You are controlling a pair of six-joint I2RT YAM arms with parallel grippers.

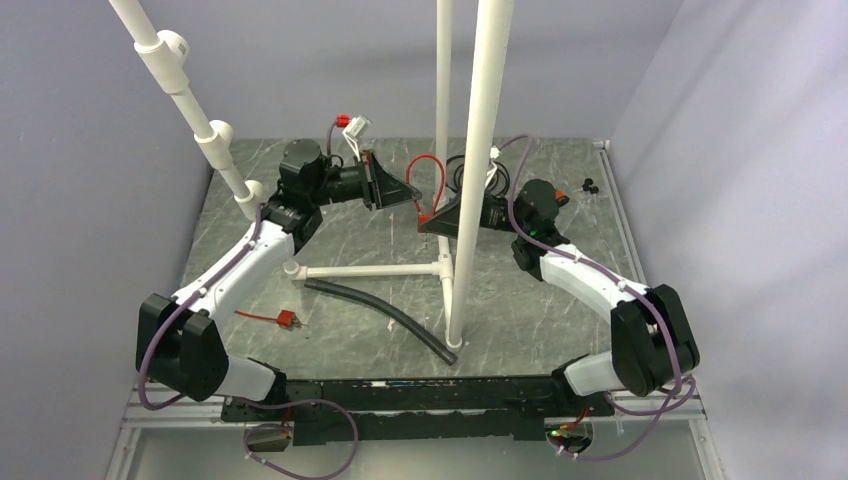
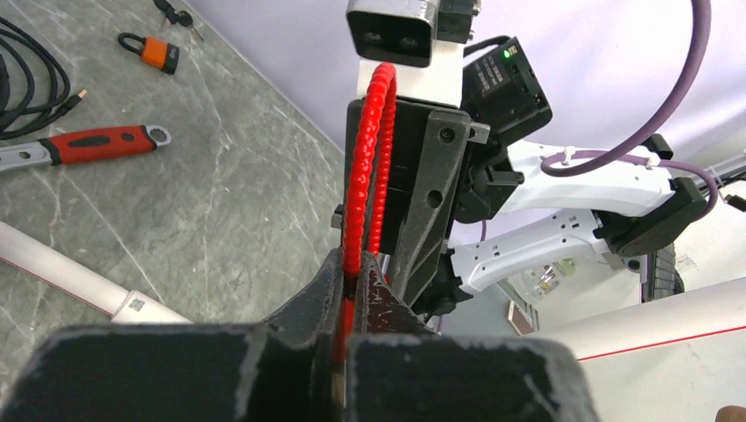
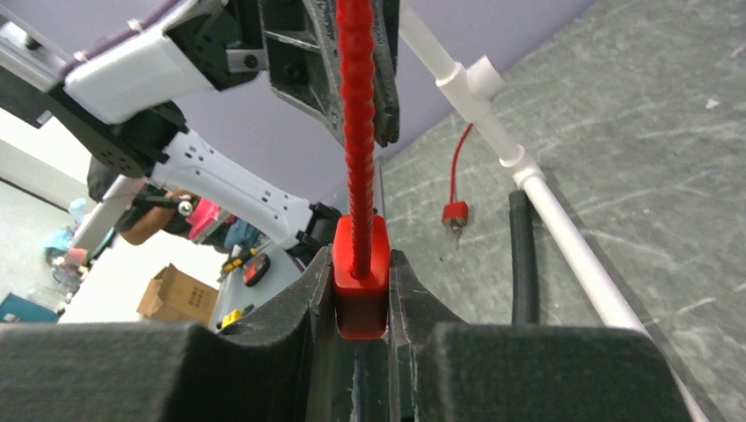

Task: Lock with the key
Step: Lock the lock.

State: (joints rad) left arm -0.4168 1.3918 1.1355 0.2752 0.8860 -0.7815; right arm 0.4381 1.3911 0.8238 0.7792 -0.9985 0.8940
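Clamping red lock body (image 3: 361, 290) in right gripper (image 3: 361, 264), pinching its red cable (image 2: 362, 176) in left gripper (image 2: 354, 280), both clenched, held aloft at far centre, likely steadying the lock for locking. Leaving tagged key (image 1: 285, 319) loose on table (image 1: 520, 320), near-left.

2 arms extended forward; left pincer (image 1: 412, 193), right pincer (image 1: 428, 224) clamped.

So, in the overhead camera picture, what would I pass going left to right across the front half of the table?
Left arm's black elbow → small red tag on a cord → black hose → upright white pipe → right arm's black elbow.
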